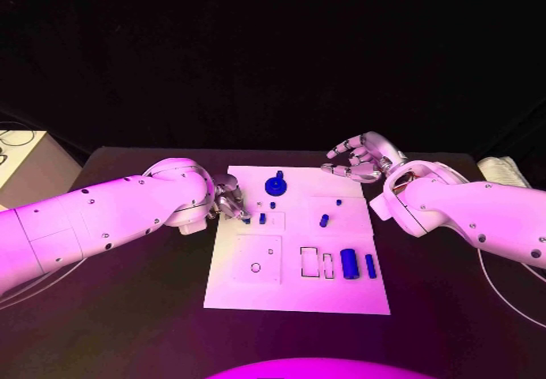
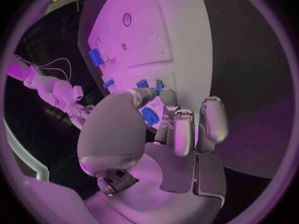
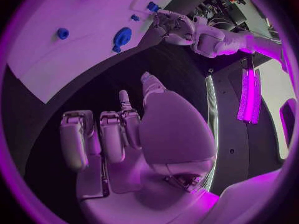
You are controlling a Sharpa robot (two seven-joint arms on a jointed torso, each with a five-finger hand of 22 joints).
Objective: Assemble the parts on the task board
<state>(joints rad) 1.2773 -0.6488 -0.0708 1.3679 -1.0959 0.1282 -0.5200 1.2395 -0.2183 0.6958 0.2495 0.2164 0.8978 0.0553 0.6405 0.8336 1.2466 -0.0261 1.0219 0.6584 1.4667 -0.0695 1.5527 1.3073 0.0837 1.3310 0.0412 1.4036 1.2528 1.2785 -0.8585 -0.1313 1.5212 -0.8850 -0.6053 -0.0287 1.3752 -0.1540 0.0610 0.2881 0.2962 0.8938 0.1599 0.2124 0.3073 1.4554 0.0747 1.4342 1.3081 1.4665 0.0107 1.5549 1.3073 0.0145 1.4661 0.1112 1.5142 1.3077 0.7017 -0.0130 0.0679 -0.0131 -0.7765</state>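
Several blue parts [image 1: 349, 263] lie on the board [image 1: 298, 296], which sits mid-table with its long axis running 12 to 6. Two bars at the board's 4 o'clock (one thick, one thin) point the same way. A round part [image 1: 275, 186] with a handle stands near 12. The left hand [image 1: 228, 200] pinches a small part [image 1: 246, 220] at the board's 9 o'clock edge. The right hand [image 1: 360, 160] hovers off the 1 o'clock corner, fingers loosely curled, holding nothing.

parts [image 1: 350, 264] on task board [image 1: 296, 296] (mid-table)
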